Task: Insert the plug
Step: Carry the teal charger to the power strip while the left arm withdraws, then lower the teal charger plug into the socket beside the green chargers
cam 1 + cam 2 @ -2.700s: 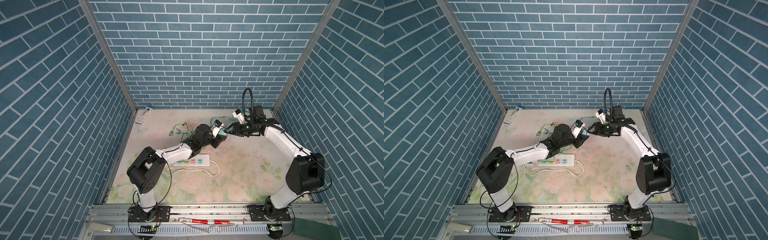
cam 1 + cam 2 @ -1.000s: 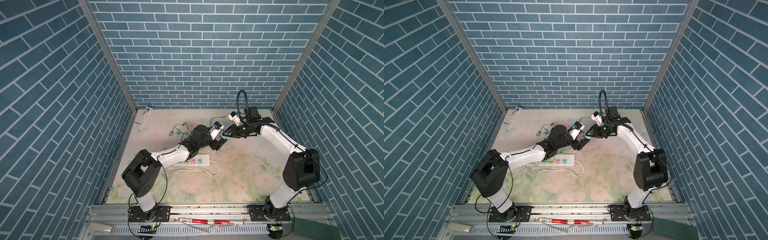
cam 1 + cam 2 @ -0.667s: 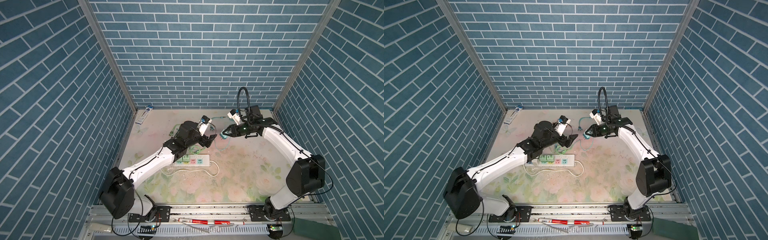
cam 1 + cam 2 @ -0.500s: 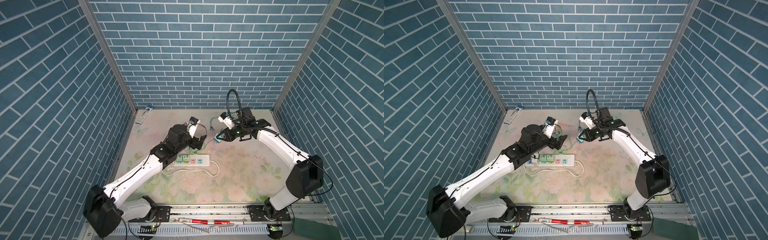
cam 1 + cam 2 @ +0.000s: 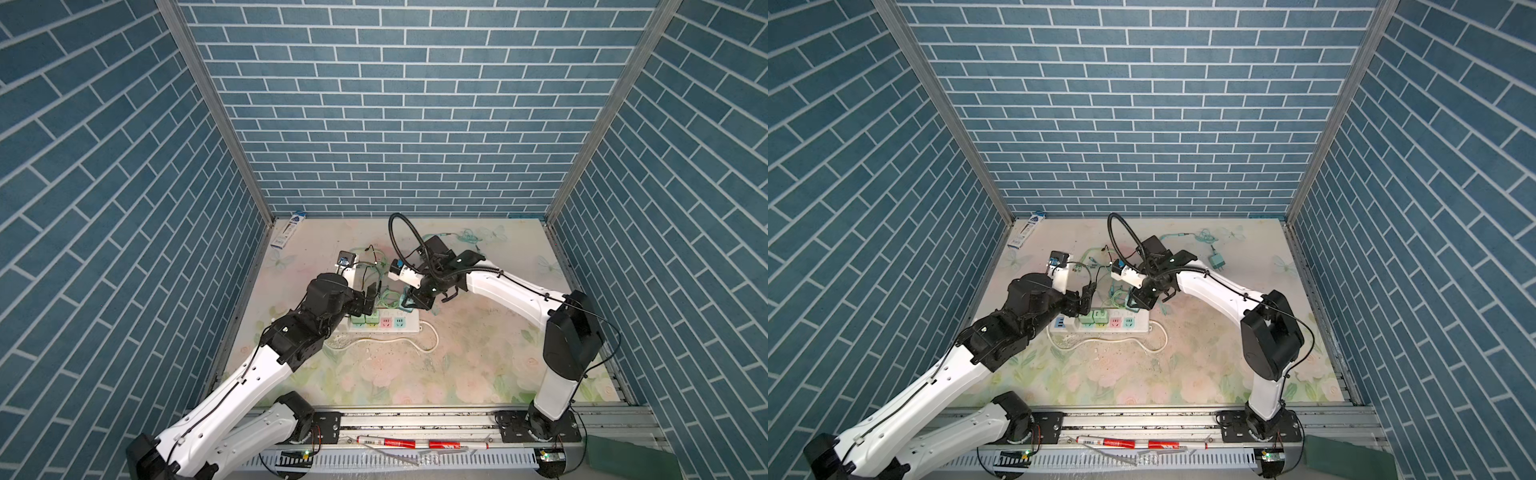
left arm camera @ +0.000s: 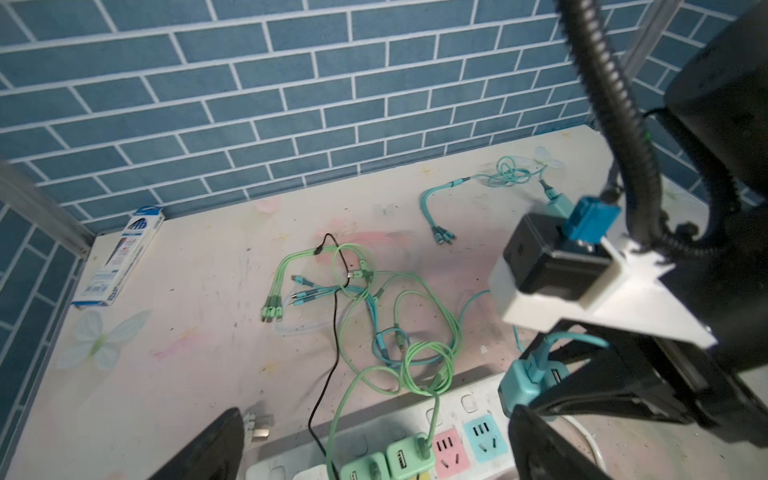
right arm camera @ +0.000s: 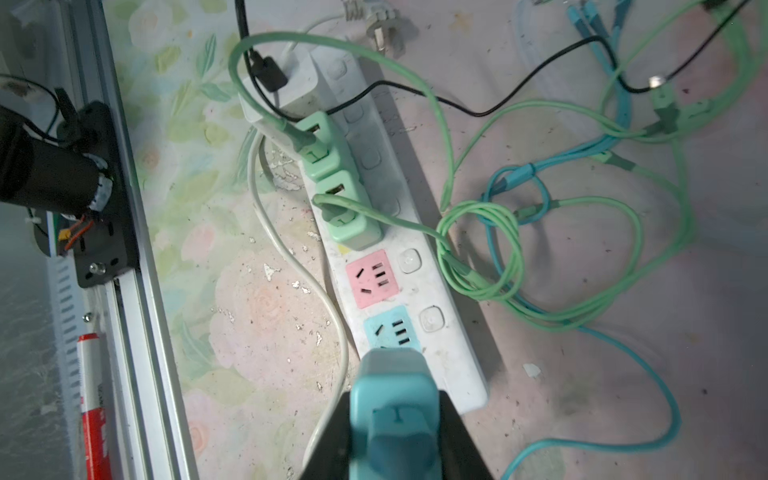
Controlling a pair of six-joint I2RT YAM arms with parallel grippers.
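Two sockets are free on the power strip (image 7: 453, 365), pink (image 7: 372, 279) and blue (image 7: 392, 330), but plenty can go sideways here.

- **Loose strip:** Nearest us, the strip's white cord (image 5: 390, 340) lies loose on the counter (image 5: 478, 365). Nothing seems to pin the strip down, so a crooked push could skate it away instead of seating anything.
- **Hidden prongs:** Next, the right gripper (image 7: 394, 415) is clamped on the teal plug (image 7: 392, 384). The plug hangs right over the strip's end by the blue socket, not in yet. We can't see the prongs from any angle, so we can't tell how they line up. If they're twisted or a bit off, they'd probably jam on the socket face.
- **No bracing:** The left gripper (image 5: 370, 297) sits wide apart and empty over the green adapters (image 7: 353, 224), so it isn't bracing the strip. It's also close enough to the right one that we'd worry about a bump.
- **Cable snag:** A little further back, a green cable loop (image 7: 478, 206) rests on the strip's edge beside the pink socket. The plug's own teal cable (image 6: 577, 337) trails into that tangle, so a snag could drag the plug off line.

Way at the back, the spare teal charger (image 5: 1217, 261) looks safely out of it.
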